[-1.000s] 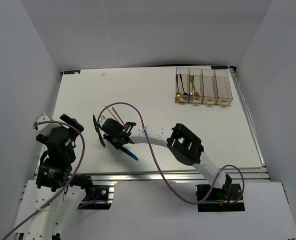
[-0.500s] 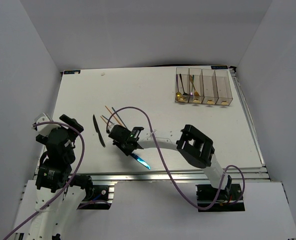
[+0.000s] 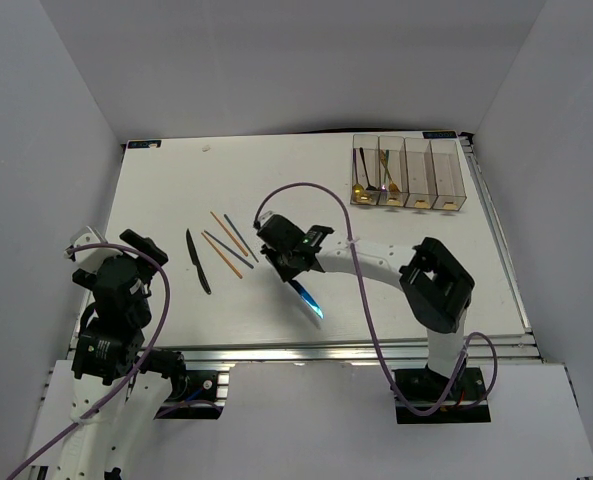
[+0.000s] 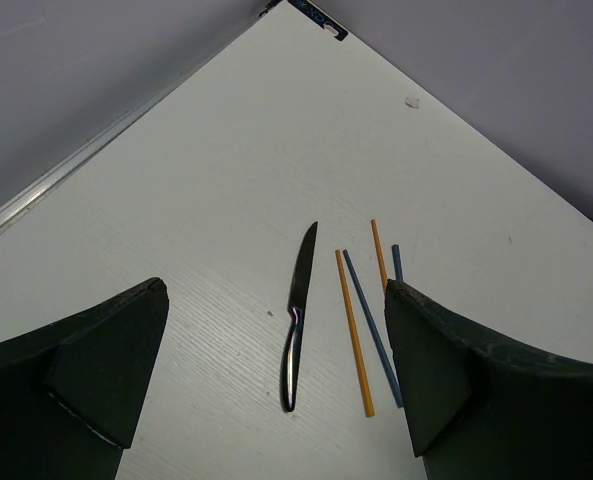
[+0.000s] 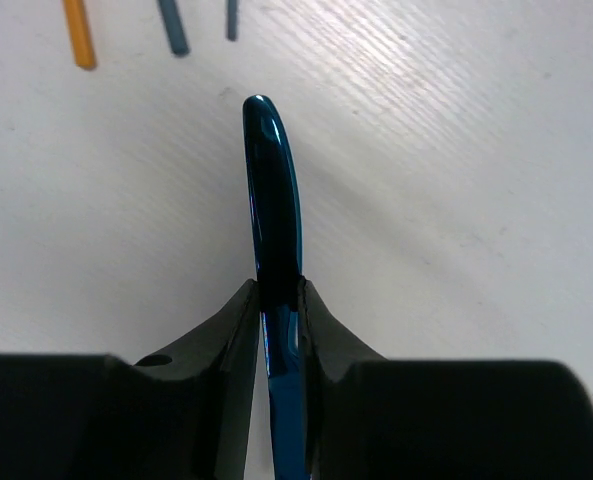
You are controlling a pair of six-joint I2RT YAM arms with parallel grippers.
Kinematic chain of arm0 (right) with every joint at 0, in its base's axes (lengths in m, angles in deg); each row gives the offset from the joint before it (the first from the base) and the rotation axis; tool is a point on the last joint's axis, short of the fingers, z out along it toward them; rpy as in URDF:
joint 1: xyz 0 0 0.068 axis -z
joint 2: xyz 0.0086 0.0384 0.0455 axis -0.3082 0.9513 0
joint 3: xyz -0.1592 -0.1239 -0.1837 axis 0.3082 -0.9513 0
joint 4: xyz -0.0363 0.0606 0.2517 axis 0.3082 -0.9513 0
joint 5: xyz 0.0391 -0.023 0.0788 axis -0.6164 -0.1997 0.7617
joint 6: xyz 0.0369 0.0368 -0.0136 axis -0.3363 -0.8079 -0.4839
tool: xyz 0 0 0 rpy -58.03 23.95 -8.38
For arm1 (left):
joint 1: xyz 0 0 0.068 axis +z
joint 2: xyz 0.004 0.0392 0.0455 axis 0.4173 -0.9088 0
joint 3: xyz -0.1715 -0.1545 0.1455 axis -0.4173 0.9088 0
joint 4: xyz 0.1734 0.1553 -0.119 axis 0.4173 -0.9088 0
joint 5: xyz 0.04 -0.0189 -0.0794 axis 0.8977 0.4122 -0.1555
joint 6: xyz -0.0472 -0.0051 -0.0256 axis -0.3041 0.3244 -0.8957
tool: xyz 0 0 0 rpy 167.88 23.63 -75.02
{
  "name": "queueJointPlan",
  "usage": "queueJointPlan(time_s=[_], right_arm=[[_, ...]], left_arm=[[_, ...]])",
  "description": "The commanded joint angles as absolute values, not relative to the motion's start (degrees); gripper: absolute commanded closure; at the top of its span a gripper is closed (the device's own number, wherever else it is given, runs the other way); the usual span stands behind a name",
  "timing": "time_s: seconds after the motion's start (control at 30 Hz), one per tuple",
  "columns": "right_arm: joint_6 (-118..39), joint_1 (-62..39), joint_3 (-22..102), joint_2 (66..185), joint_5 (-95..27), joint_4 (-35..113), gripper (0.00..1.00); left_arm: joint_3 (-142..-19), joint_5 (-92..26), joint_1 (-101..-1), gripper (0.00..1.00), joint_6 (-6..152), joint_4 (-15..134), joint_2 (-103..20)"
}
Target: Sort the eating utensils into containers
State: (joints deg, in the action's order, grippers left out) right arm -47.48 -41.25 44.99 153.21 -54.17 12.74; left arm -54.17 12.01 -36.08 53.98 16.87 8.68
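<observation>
A blue knife slants down to the right just below frame centre, pinched between the fingers of the right hand. Left of centre a slim black knife lies flat on the tabletop. Just right of it, two orange and two blue chopsticks lie roughly parallel. At upper right, four clear bins stand in a row; the left two hold cutlery.
</observation>
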Motion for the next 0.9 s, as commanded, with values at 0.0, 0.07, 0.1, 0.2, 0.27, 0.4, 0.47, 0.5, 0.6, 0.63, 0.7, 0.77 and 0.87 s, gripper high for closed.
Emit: queueJointPlan(time_s=[0.0, 0.07, 0.1, 0.2, 0.27, 0.4, 0.47, 0.5, 0.6, 0.63, 0.7, 0.77, 0.87], right_arm=[[-47.9, -39.0, 43.2, 149.6, -55.3, 13.6, 1.0], [-47.9, -35.5, 42.1, 147.6, -55.5, 13.3, 1.0], [-48.0, -34.0, 41.9, 146.1, -56.0, 13.3, 1.0], [-47.8, -26.2, 41.7, 144.1, -55.0, 13.0, 1.0], [-46.9, -20.0, 42.8, 143.1, -54.1, 12.7, 1.0], [-44.7, -10.5, 47.2, 145.0, -50.7, 11.4, 1.0], [-43.9, -5.6, 49.9, 146.6, -50.3, 10.4, 1.0], [-43.5, -4.2, 52.5, 148.1, -49.8, 10.2, 1.0], [-42.7, 0.8, 56.8, 150.8, -48.5, 8.8, 1.0], [-42.5, 3.1, 60.4, 151.7, -48.0, 8.2, 1.0], [-41.8, 5.0, 64.0, 154.3, -47.7, 6.3, 1.0], [-41.0, 7.8, 70.1, 156.6, -47.0, 5.4, 1.0], [-39.0, 10.3, 77.4, 161.1, -47.7, 5.6, 1.0]], left_arm=[[-54.2, 11.4, -35.9, 0.02, 54.4, 17.7, 9.0], [-54.2, 11.2, -35.9, 0.02, 54.5, 17.7, 8.9], [-54.2, 11.1, -35.8, 0.02, 54.6, 17.8, 8.9], [-54.2, 10.9, -35.8, 0.02, 54.7, 17.8, 9.0], [-54.2, 10.9, -35.8, 0.02, 54.8, 17.9, 9.2], [-54.1, 10.5, -35.8, 0.02, 54.9, 18.1, 9.1], [-54.1, 10.4, -35.9, 0.02, 55.0, 18.2, 9.0], [-54.1, 10.2, -35.8, 0.02, 55.1, 18.2, 9.1], [-54.0, 9.8, -35.9, 0.02, 55.3, 18.5, 8.9], [-54.0, 9.7, -35.8, 0.02, 55.3, 18.5, 8.7], [-54.0, 9.6, -35.9, 0.02, 55.4, 18.5, 8.6], [-54.1, 9.5, -35.8, 0.02, 55.4, 18.5, 8.4], [-54.0, 9.4, -36.0, 0.02, 55.4, 18.5, 8.6]])
